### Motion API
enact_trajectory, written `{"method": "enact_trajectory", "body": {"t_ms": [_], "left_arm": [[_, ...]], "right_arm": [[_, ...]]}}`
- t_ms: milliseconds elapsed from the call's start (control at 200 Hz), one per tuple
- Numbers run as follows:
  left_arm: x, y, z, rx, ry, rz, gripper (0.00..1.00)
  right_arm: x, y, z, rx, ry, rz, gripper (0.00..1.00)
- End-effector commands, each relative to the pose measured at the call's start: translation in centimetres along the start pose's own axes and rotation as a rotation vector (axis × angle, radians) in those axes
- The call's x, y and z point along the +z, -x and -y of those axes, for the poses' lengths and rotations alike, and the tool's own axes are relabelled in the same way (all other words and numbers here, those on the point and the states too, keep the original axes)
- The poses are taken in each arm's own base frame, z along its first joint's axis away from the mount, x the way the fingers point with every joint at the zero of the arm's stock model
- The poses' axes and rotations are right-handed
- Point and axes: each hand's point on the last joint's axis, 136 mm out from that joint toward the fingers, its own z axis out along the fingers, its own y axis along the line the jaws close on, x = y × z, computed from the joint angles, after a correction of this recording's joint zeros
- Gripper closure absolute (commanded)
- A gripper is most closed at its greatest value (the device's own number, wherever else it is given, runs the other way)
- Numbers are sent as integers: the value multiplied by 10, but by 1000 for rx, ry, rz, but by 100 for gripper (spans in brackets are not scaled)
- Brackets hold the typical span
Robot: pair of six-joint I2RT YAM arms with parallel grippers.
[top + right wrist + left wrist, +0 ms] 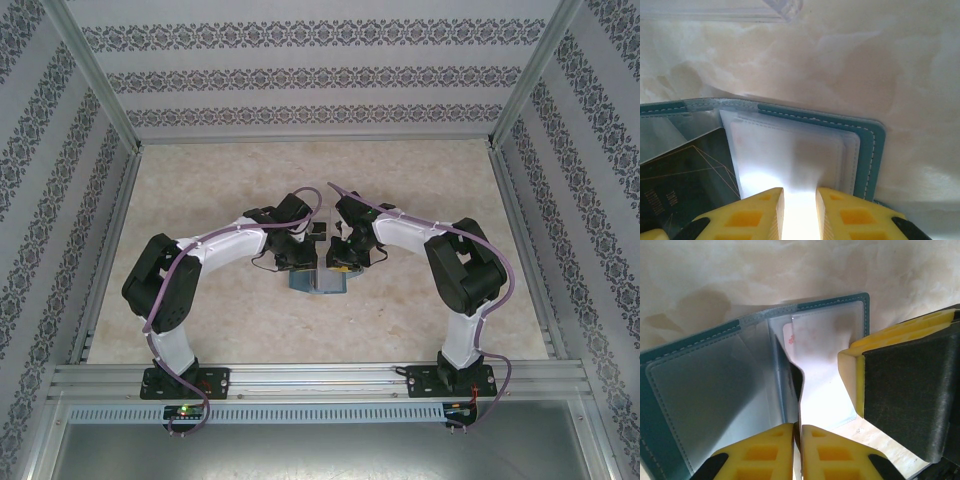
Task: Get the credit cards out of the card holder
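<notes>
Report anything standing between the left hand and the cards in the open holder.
The clear sleeve plastic covers the pale card, which sits pocketed in the card holder. The left hand is shut on a dark card, edge-on.

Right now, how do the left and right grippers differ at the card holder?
Opening: the left gripper is almost shut; the right gripper stands a little wider. Hold: the left gripper pinches one dark card raised edge-on; the right gripper appears to pinch the pale sleeves lying flat. Shared: both yellow-fingered, both working the open card holder.
</notes>
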Motion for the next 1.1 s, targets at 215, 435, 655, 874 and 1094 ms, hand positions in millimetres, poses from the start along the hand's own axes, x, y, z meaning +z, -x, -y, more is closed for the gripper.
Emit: {"method": "enact_trajectory", "body": {"t_ms": [215, 435, 655, 874, 1094], "left_arm": [[-4, -3, -1, -5, 36, -11, 94], [-12, -1, -3, 3, 65, 6, 96], [-21, 3, 0, 6, 65, 34, 97], [-26, 5, 2, 18, 67, 45, 97], [-29, 6, 4, 28, 70, 47, 98]], "right_arm": [[1, -6, 12, -1, -75, -13, 74], [-3, -6, 9, -8, -71, -5, 75], [-8, -5, 7, -12, -69, 4, 74], [-14, -6, 3, -18, -63, 15, 74], [-23, -6, -4, -24, -44, 31, 74]]}}
